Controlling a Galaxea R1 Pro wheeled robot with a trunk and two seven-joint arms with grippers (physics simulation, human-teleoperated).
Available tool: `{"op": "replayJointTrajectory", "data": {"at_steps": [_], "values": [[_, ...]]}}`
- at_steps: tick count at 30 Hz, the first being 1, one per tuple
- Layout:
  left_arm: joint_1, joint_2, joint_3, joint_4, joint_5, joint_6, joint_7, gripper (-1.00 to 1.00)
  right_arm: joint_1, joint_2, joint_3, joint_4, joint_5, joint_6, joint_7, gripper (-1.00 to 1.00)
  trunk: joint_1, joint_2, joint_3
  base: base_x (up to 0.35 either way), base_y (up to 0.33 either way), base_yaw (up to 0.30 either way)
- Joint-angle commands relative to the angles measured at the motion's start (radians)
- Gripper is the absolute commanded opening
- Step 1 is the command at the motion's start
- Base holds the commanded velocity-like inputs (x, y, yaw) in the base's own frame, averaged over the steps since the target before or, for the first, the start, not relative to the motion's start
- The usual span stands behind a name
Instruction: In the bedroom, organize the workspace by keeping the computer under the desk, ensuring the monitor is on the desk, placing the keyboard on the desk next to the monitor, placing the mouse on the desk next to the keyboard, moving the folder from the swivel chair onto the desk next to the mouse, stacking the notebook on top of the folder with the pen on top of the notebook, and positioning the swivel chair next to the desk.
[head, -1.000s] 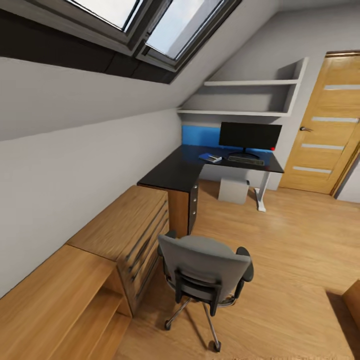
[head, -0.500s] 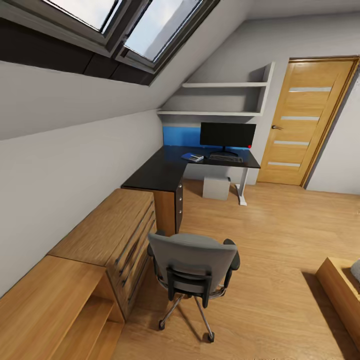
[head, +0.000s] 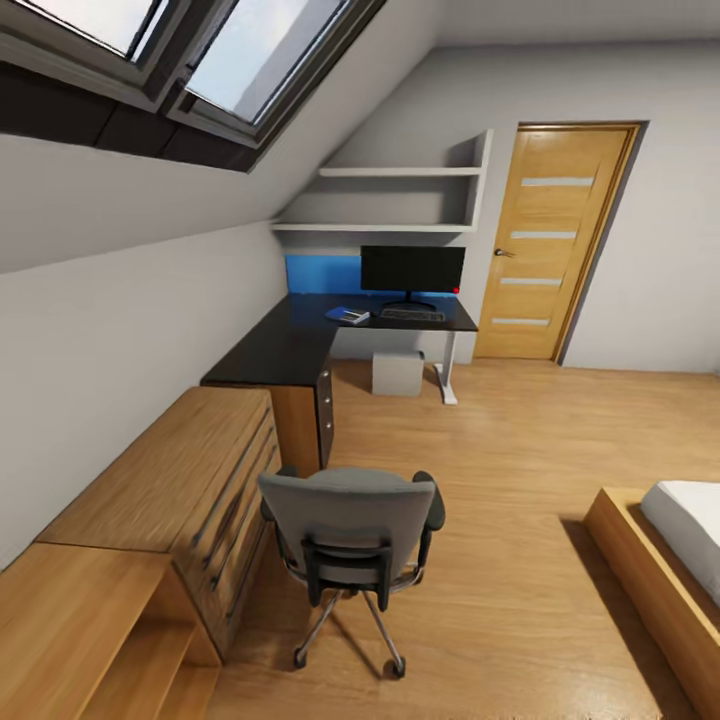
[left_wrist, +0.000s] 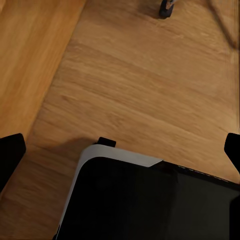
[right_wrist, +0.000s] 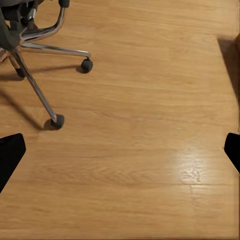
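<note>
On the desk (head: 290, 345), blurred blue object (head: 348, 315).

One swivel chair (head: 350, 525) stands at six o'clock, its back to the camera. One desk (head: 300, 345) sits at eleven o'clock, carrying one monitor (head: 412, 270), one keyboard (head: 412, 314) and one blue book-like item (head: 348, 315). One computer (head: 398, 372) rests beneath. Two wall shelves (head: 390, 200), one door (head: 545, 245), two skylights (head: 180, 50), one drawer chest (head: 185, 480), one bed (head: 670, 560).
</note>
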Motion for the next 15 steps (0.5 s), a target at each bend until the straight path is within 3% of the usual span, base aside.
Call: {"op": "replayJointTrajectory", "data": {"at_steps": [1, 7, 13, 15], "values": [[-0.001, 0.000, -0.009, 0.000, 0.001, -0.003, 0.009, 1.00, -0.001, 0.000, 0.008, 0.001, -0.002, -0.002, -0.007, 1.00, 0.000, -0.002, -0.002, 0.000, 0.001, -0.229], [-0.001, 0.000, -0.009, 0.000, 0.000, -0.004, 0.009, 1.00, -0.001, 0.000, 0.008, 0.002, -0.002, 0.000, -0.007, 1.00, 0.000, -0.002, -0.002, 0.000, 0.027, -0.250], [-0.001, 0.000, -0.010, 0.000, -0.001, -0.005, 0.009, 1.00, -0.001, 0.000, 0.008, 0.002, -0.002, 0.001, -0.007, 1.00, 0.000, -0.002, -0.002, 0.000, 0.200, -0.279], [-0.001, 0.000, -0.009, 0.000, -0.001, -0.005, 0.009, 1.00, -0.001, 0.001, 0.008, 0.002, -0.002, 0.004, -0.007, 1.00, 0.000, -0.002, -0.002, 0.000, 0.068, -0.060]]}}
